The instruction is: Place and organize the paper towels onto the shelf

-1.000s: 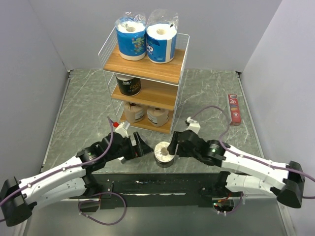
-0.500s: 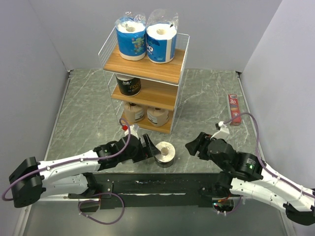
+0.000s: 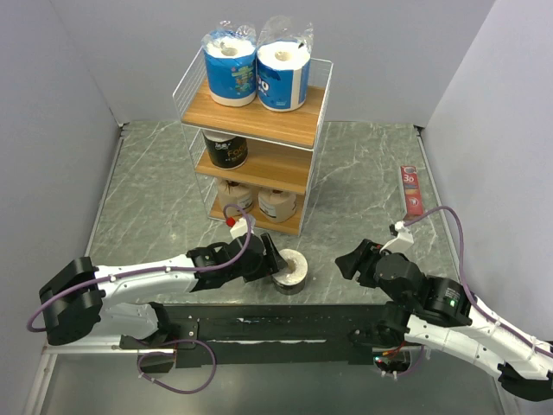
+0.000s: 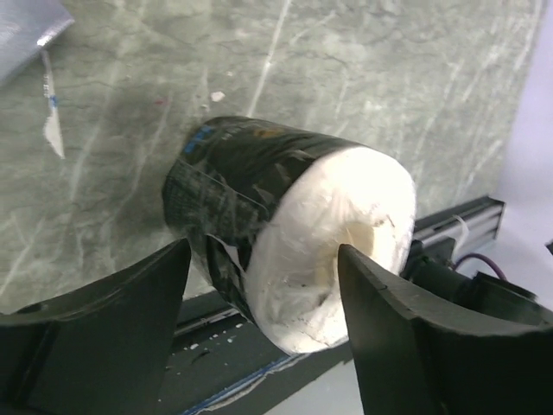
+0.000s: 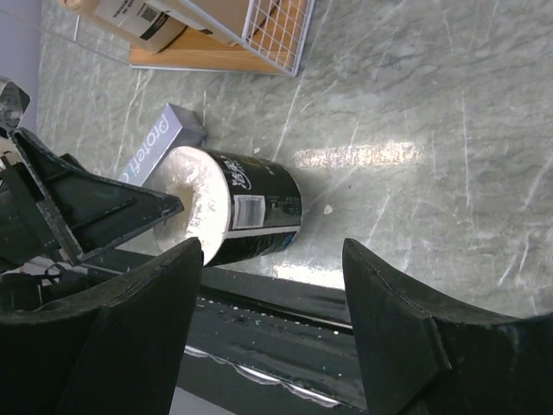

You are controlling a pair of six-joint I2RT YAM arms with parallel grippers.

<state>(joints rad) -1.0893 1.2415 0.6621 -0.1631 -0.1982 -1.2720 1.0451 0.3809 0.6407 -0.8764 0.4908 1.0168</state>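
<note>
Rightward went my right hand (image 3: 350, 259), open and empty. My left hand (image 3: 275, 259) straddled the last black roll (image 3: 291, 270), six o'clock of the shelf (image 3: 294, 125); I couldn't tell if it gripped. Five rolls already sat shelved.

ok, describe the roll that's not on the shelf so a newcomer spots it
Start at the three-tier shelf toward the back of the marble table. In front of its bottom tier, near the table's front edge, stands one roll. It's black-wrapped with a white top, and the only roll on the table rather than on the shelf.
</note>
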